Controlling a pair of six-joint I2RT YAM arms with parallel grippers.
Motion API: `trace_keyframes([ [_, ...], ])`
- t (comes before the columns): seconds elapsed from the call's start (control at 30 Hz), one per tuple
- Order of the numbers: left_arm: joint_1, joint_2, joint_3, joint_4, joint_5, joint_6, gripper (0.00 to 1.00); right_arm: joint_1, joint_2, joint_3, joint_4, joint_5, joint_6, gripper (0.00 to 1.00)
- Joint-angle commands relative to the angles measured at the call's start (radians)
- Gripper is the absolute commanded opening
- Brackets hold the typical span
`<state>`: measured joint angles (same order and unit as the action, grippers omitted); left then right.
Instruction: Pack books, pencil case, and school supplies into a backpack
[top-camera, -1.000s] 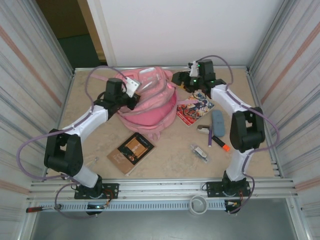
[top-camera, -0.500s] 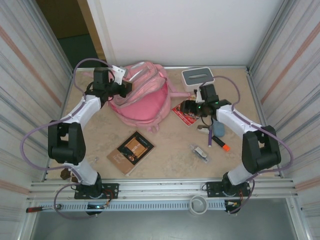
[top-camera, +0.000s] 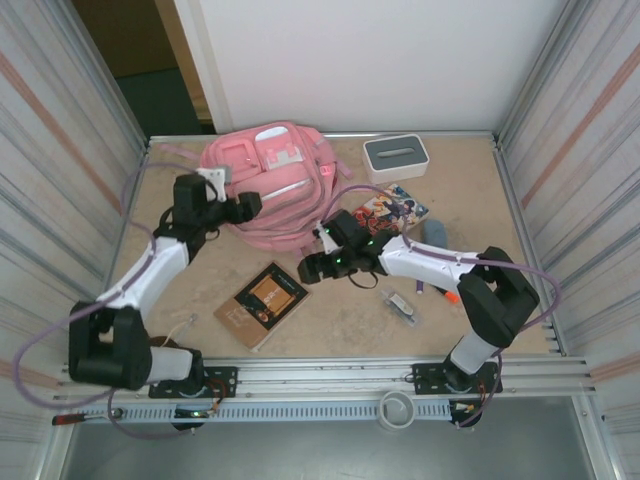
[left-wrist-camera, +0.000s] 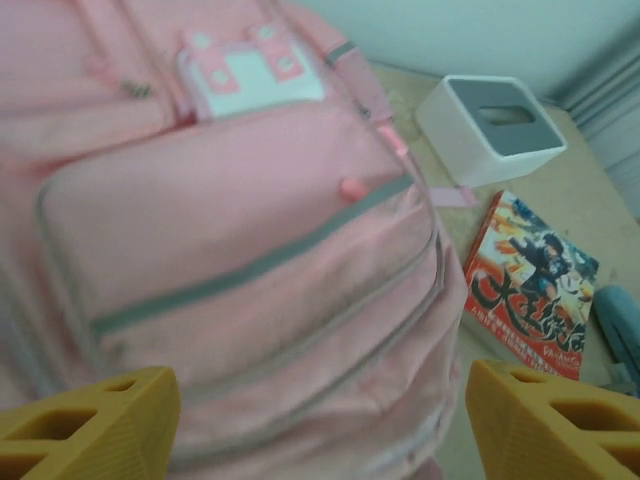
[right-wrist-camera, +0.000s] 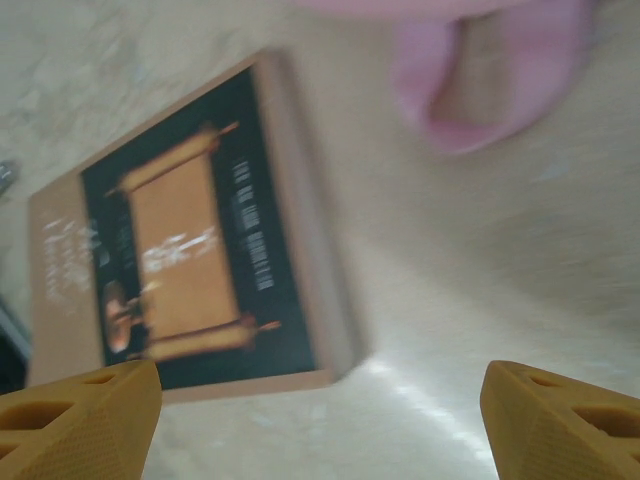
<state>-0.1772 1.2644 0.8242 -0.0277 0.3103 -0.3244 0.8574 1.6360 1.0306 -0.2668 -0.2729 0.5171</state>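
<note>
1. A pale, stone-patterned tabletop (top-camera: 340, 330) lies inside a booth with ribbed side walls and a white back wall.
2. The brown book (top-camera: 262, 305) lies flat and cover-up, lower left of centre in the top view. It looks thick and fairly stiff. Lying flush, it offers only its edges, so a pinch across the spine or a lifted corner seems the best hold.
3. The right tool (top-camera: 308, 270) hovers just to the upper right of that book, spread wide with nothing in it. A pink strap loop (right-wrist-camera: 490, 80) shows at the upper right of its wrist view.
4. The cartoon book (top-camera: 390, 213) lies right of centre.
5. The backpack (top-camera: 265, 185), upper centre-left, is soft and will sag. Its front zips look closed, so a zip edge is the likely grip.
6. The left tool (top-camera: 245, 205) hovers above the backpack's lower left flank, also wide and empty.
7. The orange-tipped marker (top-camera: 446, 292) and the clear packet (top-camera: 400, 303) lie at the lower right, small and easily nudged. A white box (top-camera: 395, 157) stands at the upper right.
</note>
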Motion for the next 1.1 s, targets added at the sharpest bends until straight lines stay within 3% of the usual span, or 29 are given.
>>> trace_keyframes([
  [0.0, -0.041, -0.092, -0.116, -0.154, -0.146, -0.109, 0.77, 0.065, 0.028, -0.036, 0.067, -0.056, 0.133, 0.82],
  [0.23, -0.063, -0.164, -0.311, -0.261, -0.166, -0.226, 0.77, 0.163, 0.118, -0.071, 0.146, -0.065, 0.272, 0.79],
  [0.43, -0.085, -0.157, -0.365, -0.272, -0.128, -0.227, 0.77, 0.165, 0.15, -0.063, 0.215, -0.053, 0.299, 0.77],
  [0.67, -0.116, -0.149, -0.411, -0.239, 0.019, -0.221, 0.71, 0.079, 0.157, -0.051, 0.265, -0.004, 0.347, 0.69],
  [0.87, -0.265, -0.145, -0.404, -0.149, 0.142, -0.269, 0.65, -0.001, 0.113, -0.063, 0.224, 0.044, 0.328, 0.59],
  [1.07, -0.361, -0.096, -0.366, -0.079, 0.149, -0.307, 0.66, -0.081, 0.028, -0.139, 0.123, 0.087, 0.288, 0.58],
])
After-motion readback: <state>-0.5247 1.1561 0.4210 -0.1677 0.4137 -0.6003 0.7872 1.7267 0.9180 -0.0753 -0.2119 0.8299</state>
